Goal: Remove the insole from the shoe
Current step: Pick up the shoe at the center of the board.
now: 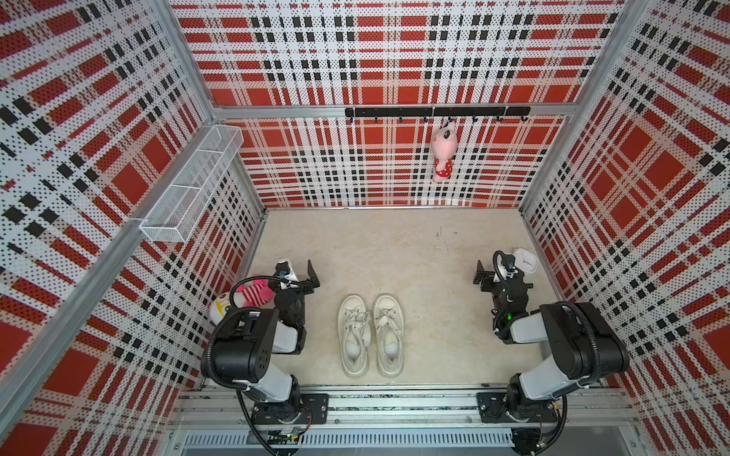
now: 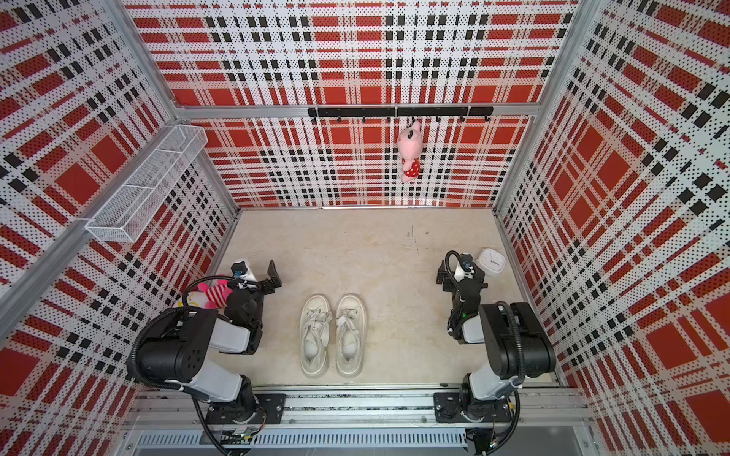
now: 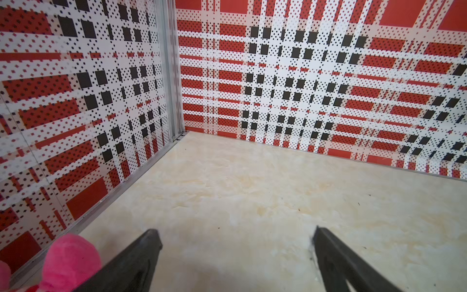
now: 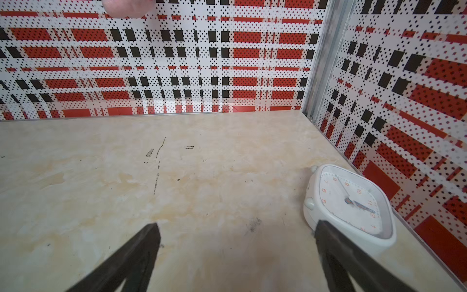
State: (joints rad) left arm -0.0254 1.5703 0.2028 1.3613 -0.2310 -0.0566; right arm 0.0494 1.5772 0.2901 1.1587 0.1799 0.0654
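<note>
- Near the front middle of the table (image 1: 395,244), between the two arms, we see a pair of white laced shoes side by side: the left-side shoe (image 1: 353,335) and the right-side shoe (image 1: 388,334), almost touching.
- Their long axes run front to back, with toes toward the far wall and heels toward the arms' bases.
- We judge the insole (image 1: 352,350) is still inside; only a pale patch shows through the heel opening, behind the laces.
- The jaws of the left arm (image 1: 253,343) stand wide apart and hold nothing. Bare table shows between them, and a pink plush toy (image 3: 68,260) sits just beside.
- The jaws of the right arm (image 1: 572,339) are likewise spread wide and empty, with a white clock (image 4: 348,202) just beside one of them.
- Both sets of jaws point at the far wall, so the shoes lie inward and back toward the bases. Neither wrist view shows them.
- We judge the left arm the nearer; it would need to turn inward over a heel opening.
</note>
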